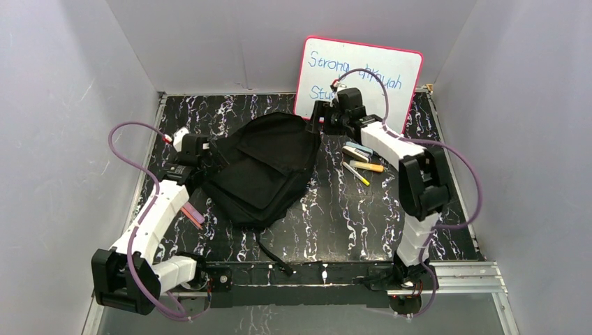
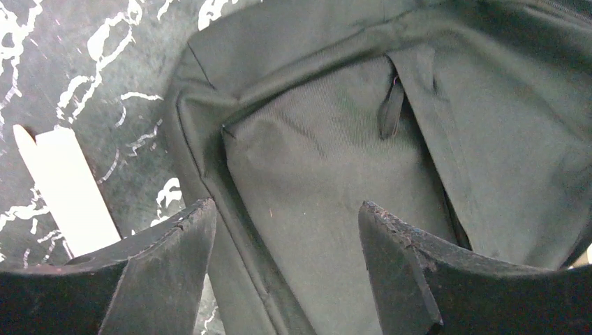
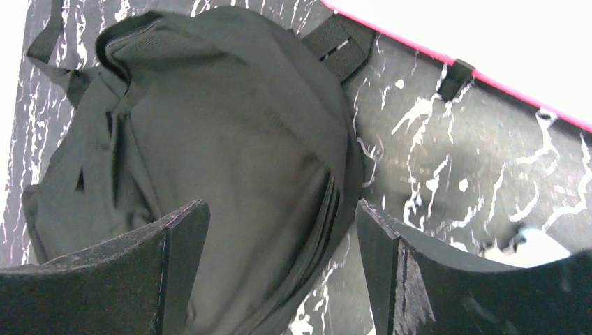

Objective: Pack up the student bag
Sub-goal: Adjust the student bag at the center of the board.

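The student bag (image 1: 262, 167), a soft black backpack, lies flat in the middle of the dark marbled table. My left gripper (image 1: 202, 150) is open at the bag's left edge; in the left wrist view (image 2: 286, 237) its fingers straddle the bag's seam and front pocket (image 2: 314, 160), with a zip pull (image 2: 391, 112) above. My right gripper (image 1: 322, 115) is open at the bag's far right corner; in the right wrist view (image 3: 279, 244) its fingers straddle the bag's edge (image 3: 230, 146). Neither holds anything.
A pink-framed whiteboard (image 1: 359, 77) leans on the back wall. Several pens and markers (image 1: 363, 164) lie right of the bag under the right arm. A pink pencil-like item (image 1: 192, 215) lies by the left arm. A white strip (image 2: 66, 188) lies left of the bag. Grey walls enclose the table.
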`<state>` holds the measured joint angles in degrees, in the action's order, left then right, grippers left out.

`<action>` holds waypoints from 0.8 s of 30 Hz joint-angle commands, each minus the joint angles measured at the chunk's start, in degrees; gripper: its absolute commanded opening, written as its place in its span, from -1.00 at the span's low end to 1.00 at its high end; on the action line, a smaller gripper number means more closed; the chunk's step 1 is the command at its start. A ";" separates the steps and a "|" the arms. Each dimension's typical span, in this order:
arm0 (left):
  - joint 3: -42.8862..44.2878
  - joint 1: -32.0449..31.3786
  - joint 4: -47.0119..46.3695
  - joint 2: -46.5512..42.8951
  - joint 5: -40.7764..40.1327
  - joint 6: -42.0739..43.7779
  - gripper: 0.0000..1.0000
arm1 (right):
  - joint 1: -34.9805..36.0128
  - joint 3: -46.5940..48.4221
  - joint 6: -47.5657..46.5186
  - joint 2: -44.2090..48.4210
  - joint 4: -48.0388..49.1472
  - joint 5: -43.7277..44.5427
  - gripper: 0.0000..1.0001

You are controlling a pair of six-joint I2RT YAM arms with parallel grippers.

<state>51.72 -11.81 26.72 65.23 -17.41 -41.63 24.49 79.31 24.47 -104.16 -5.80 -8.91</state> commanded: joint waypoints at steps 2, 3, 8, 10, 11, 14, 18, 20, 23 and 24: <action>-3.15 -0.05 2.60 -1.06 5.15 -5.53 0.44 | -1.63 10.14 -2.29 -9.91 -0.95 -7.73 0.69; -3.86 -0.05 2.65 -0.95 6.00 -6.02 0.44 | -1.57 11.49 -2.64 -11.47 -1.23 -8.23 0.67; -7.06 -0.05 2.01 -1.16 7.99 -7.89 0.45 | -1.59 15.89 -3.85 -15.76 -4.13 -8.35 0.54; -8.20 -0.05 1.28 -1.04 8.16 -8.42 0.45 | -1.57 15.23 -3.99 -15.20 -3.43 -8.55 0.46; -8.92 -0.05 0.40 -0.88 8.36 -8.88 0.45 | -1.61 14.35 -3.99 -14.62 -2.71 -8.67 0.40; -11.44 -0.05 -3.30 0.69 9.62 -10.08 0.45 | -1.56 11.16 -3.46 -12.42 -0.89 -8.60 0.31; -13.10 -0.05 -7.32 4.11 10.27 -11.44 0.43 | -1.57 7.72 -3.27 -10.31 -0.70 -9.64 0.07; -13.37 -0.05 -8.56 5.36 9.37 -11.62 0.37 | -1.59 5.90 -3.20 -9.11 -0.38 -10.50 -0.16; -12.40 -0.03 -9.66 5.67 6.14 -10.98 0.20 | -1.56 2.50 -2.91 -6.72 0.96 -11.79 -0.48; -11.58 0.00 -9.66 5.76 4.65 -10.49 0.10 | -1.51 1.48 -2.75 -5.89 1.17 -12.03 -0.56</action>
<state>38.87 -11.81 19.44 70.91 -8.03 -52.16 22.90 83.85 22.11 -115.70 -7.14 -18.15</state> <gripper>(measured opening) 0.616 0.287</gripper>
